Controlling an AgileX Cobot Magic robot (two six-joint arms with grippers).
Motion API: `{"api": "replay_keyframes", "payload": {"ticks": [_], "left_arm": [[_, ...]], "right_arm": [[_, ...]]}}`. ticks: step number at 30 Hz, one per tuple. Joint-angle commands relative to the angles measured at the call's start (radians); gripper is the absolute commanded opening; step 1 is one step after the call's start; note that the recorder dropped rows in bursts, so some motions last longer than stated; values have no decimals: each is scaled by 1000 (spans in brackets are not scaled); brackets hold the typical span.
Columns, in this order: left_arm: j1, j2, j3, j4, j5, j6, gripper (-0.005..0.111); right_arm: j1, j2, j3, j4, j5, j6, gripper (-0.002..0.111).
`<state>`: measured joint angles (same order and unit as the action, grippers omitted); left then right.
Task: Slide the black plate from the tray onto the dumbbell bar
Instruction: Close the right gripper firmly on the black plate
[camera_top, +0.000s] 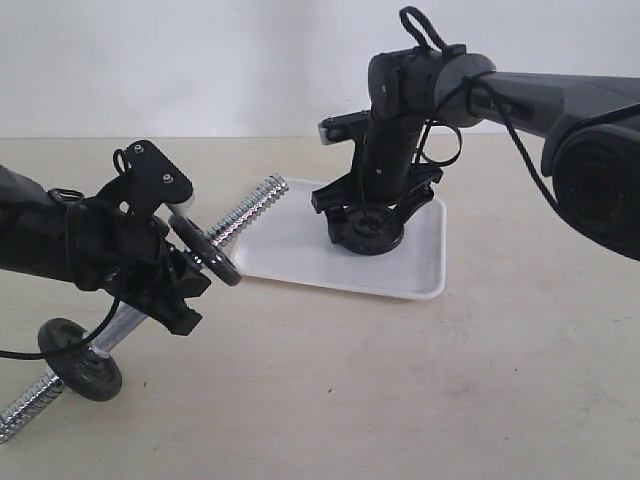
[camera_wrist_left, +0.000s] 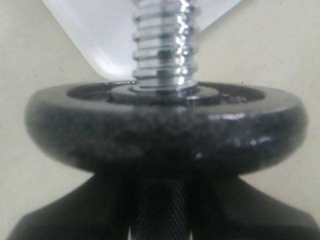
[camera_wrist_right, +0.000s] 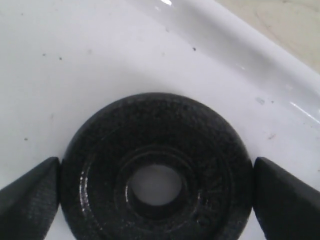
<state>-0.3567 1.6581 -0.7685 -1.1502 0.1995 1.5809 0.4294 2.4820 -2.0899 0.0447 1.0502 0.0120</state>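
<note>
A black plate (camera_wrist_right: 100, 165) lies flat on the white tray (camera_top: 290, 245). My right gripper (camera_top: 368, 228) points straight down over it, open. Its fingers (camera_wrist_right: 30, 200) stand on either side of the plate's rim, with both fingers touching it. My left gripper (camera_top: 185, 285) is shut on the dumbbell bar (camera_top: 250, 205) and holds it slanted, its threaded end (camera_wrist_left: 162, 45) pointing at the tray. A second black plate (camera_wrist_left: 165, 130) sits on the bar right in front of the left jaws. A third black plate (camera_top: 80, 358) sits on the bar's lower end, near the table.
The tray's near left corner (camera_wrist_left: 100, 30) lies beside the bar. The right arm (camera_top: 540, 100) reaches in from the upper right. The bar's lower threaded end (camera_top: 25, 405) rests close to the table's front left.
</note>
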Motion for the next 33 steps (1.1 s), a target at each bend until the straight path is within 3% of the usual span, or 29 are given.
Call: {"api": "replay_keyframes", "payload": {"ticks": [1,10,13,16,18,33], "left_arm": [[0,-47,-30,-41,-21,2,4],[0,-47,-30,-41,-21,2,4],[0,-47,-30,-41,-21,2,4],[0,-47,-30,-41,-21,2,4],[0,-47,-30,-41,-21,2,4],[0,-47,-30,-41,-21,2,4]], "right_arm": [[-2,41,27,47,112,16,47],[-2,41,27,-2,169,14,48],[-2,41,27,-2,169,8,66],[-2,41,27,-2,167,3,93],[-2,41,27,-2,171,5,105],[-2,41,27,2,162,24,105]]}}
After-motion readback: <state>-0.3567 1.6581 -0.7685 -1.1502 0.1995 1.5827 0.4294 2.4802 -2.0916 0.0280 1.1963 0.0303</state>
